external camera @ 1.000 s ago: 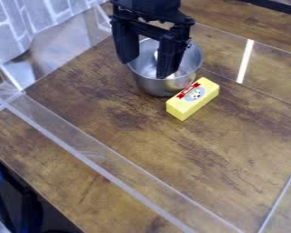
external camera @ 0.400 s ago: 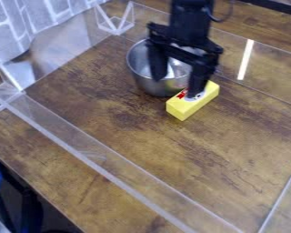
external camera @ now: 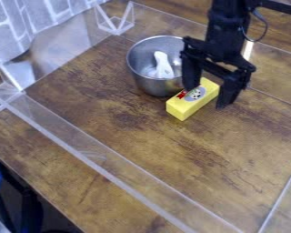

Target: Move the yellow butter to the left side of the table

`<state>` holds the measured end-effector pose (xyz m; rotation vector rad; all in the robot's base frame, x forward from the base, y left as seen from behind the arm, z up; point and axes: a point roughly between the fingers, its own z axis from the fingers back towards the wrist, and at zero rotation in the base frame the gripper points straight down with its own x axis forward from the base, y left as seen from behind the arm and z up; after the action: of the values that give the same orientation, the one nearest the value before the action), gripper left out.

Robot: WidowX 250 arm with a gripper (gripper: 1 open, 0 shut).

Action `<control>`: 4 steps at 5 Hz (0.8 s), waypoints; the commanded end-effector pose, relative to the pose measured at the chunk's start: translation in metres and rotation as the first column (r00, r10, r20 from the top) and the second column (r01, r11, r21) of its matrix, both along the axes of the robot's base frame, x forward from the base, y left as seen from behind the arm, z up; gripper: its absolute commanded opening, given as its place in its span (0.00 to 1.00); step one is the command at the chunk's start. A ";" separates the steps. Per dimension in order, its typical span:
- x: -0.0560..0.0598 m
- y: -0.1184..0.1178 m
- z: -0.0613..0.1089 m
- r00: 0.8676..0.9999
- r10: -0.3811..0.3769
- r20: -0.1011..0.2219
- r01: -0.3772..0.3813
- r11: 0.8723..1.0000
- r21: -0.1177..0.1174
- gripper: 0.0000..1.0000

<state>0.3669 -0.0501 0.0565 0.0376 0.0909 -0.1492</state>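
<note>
The yellow butter [external camera: 189,102] is a small bright yellow block with a white-and-red label on top, lying on the brown wood-grain table [external camera: 135,155] just right of a steel bowl. My black gripper [external camera: 211,89] points straight down over the block's far end, open, with one finger on either side of it. Nothing is held. The fingers hide part of the label.
A steel bowl [external camera: 155,65] with a pale object inside stands just left of the butter, close to my finger on that side. Clear acrylic walls [external camera: 81,146] edge the table at front left and at the back. Bare wood lies left of and in front of the butter.
My gripper has moved right and down, from above the bowl to straddling the butter's far end. It stayed open. The butter and bowl have not moved.
</note>
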 end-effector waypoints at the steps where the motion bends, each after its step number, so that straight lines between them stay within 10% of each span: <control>1: 0.003 0.011 0.024 0.996 -0.029 0.079 0.030 1.000 -0.001 1.00; 2: -0.006 0.023 0.043 0.994 -0.019 0.104 0.018 1.000 0.012 1.00; 4: 0.011 0.023 0.021 0.995 -0.038 0.092 0.037 0.999 0.015 1.00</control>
<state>0.3675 -0.0299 0.0543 0.0585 0.0741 -0.1932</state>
